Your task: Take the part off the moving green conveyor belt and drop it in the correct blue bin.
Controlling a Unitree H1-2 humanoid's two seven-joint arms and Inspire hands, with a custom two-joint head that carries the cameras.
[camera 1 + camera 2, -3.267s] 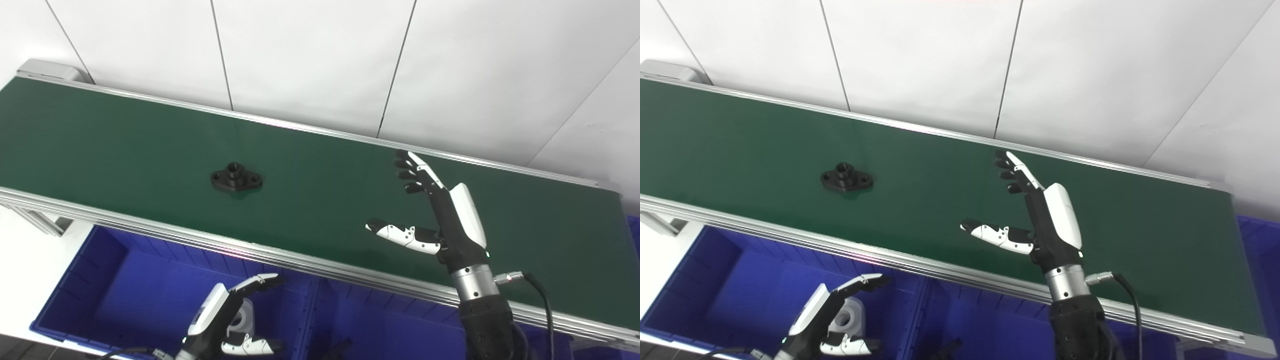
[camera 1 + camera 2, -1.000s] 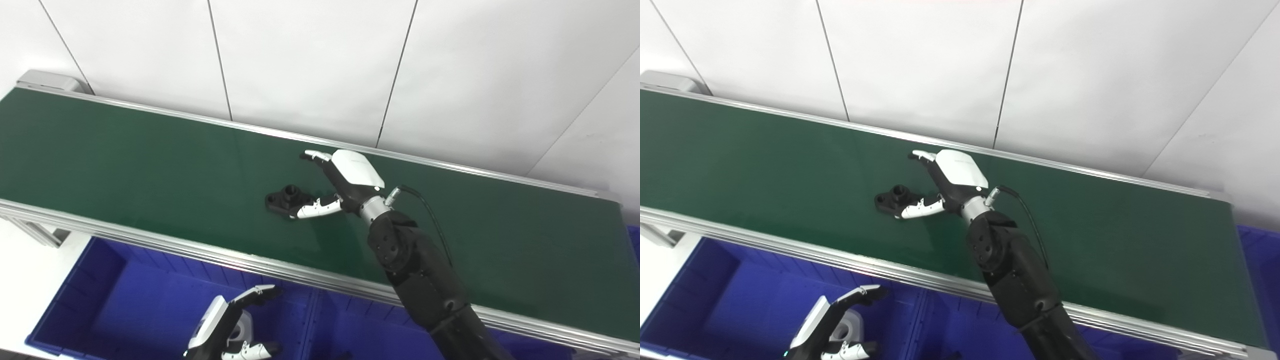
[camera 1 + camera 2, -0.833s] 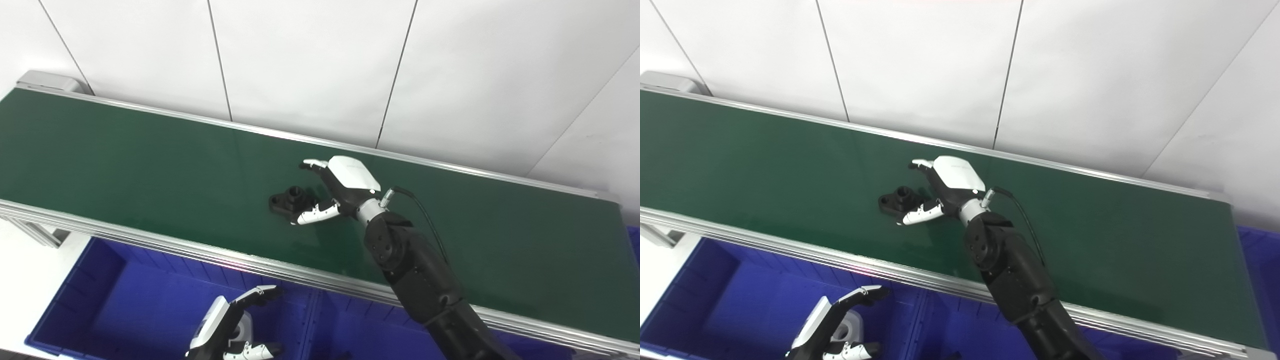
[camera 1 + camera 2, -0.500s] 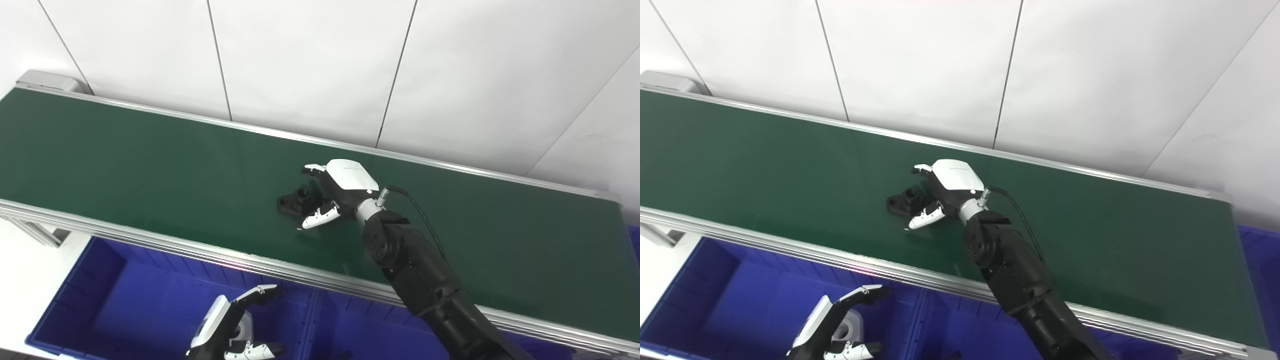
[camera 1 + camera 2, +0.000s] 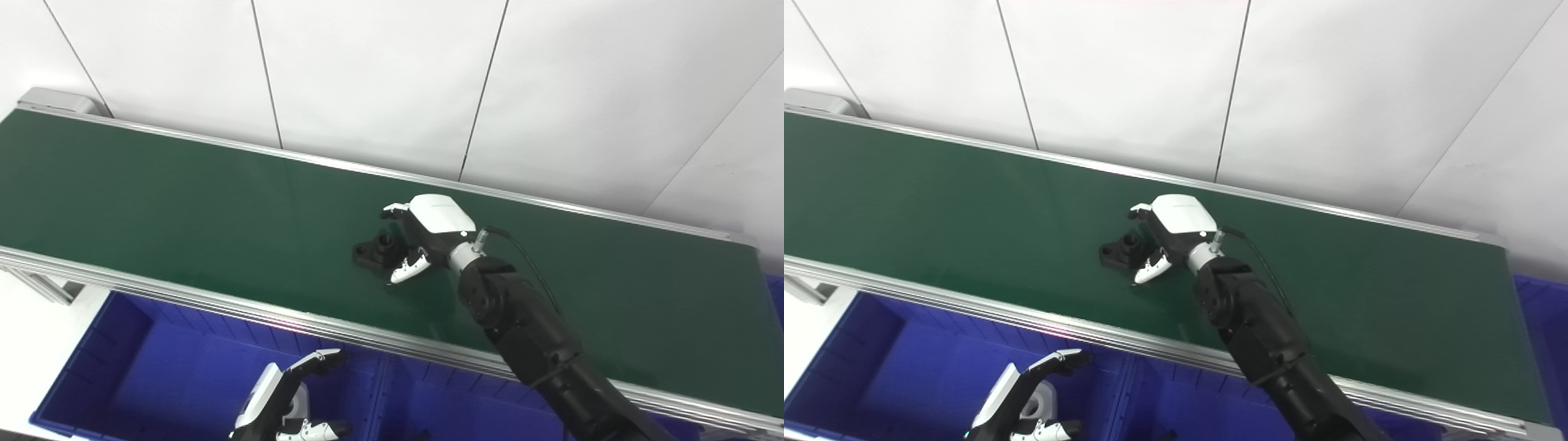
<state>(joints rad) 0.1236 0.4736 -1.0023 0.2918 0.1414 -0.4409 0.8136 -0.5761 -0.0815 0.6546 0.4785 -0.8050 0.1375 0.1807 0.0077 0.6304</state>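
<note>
A black flanged part (image 5: 372, 250) with a round boss lies on the green conveyor belt (image 5: 153, 196), near its middle. My right hand (image 5: 424, 237) reaches over the belt from the right. Its fingers are on the far side of the part's right end and its thumb (image 5: 405, 270) is on the near side, with the hand still open around the part. The part's left flange and boss still show and rest on the belt. My left hand (image 5: 277, 405) hangs open, low over the left blue bin (image 5: 122, 361), holding nothing.
A white part (image 5: 1036, 392) lies in the left blue bin under my left hand. A second blue bin (image 5: 453, 404) sits beside it below the belt's aluminium rail (image 5: 245, 303). Another blue bin (image 5: 1543, 306) shows at the far right. A white panelled wall stands behind the belt.
The part has ridden to the right on the belt. My right hand came down from an open raised pose, followed the part, and brought its still open fingers and thumb around it. The left hand barely moved.
</note>
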